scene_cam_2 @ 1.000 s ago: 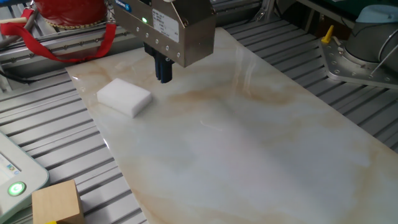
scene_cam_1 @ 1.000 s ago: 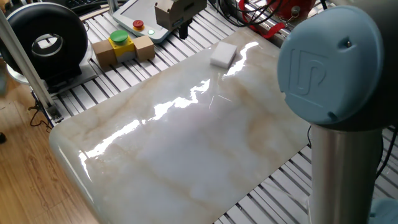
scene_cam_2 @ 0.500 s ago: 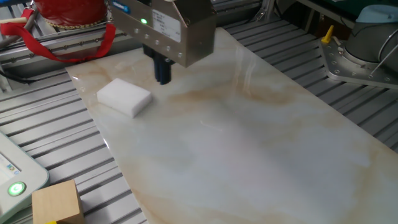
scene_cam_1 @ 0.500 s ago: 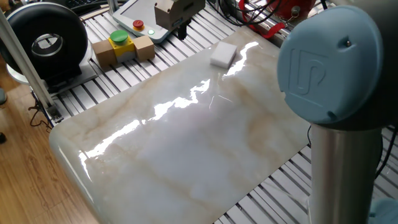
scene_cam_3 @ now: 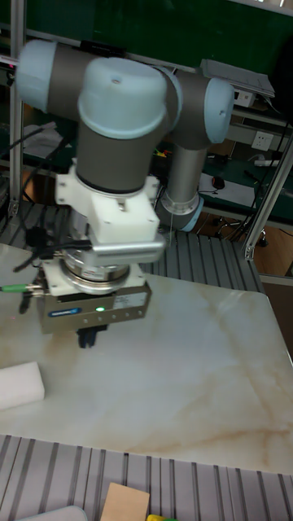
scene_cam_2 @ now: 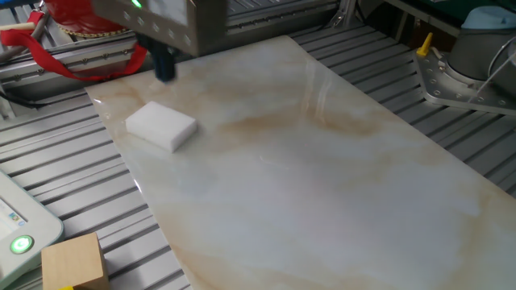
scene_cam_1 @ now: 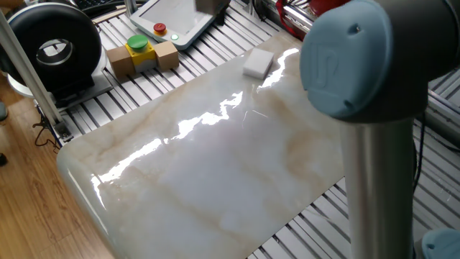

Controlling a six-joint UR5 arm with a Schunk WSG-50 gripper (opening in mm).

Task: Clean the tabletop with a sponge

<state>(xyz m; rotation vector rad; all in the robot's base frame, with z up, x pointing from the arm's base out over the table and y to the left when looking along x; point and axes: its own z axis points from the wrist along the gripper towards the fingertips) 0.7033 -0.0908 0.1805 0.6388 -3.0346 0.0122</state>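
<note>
**Sponge lies apart from the gripper**

The gripper (scene_cam_3: 87, 335) hangs above the tabletop (scene_cam_2: 322, 185) with fingers close together, holding nothing. The sponge (scene_cam_2: 161, 126) lies flat near the slab's corner, beside and below the tool, not touching it.

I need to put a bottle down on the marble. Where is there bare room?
The tabletop is bare everywhere from the sponge to the far corners. It is crowded only at the sponge's corner, where the pincer hangs beside it.
</note>
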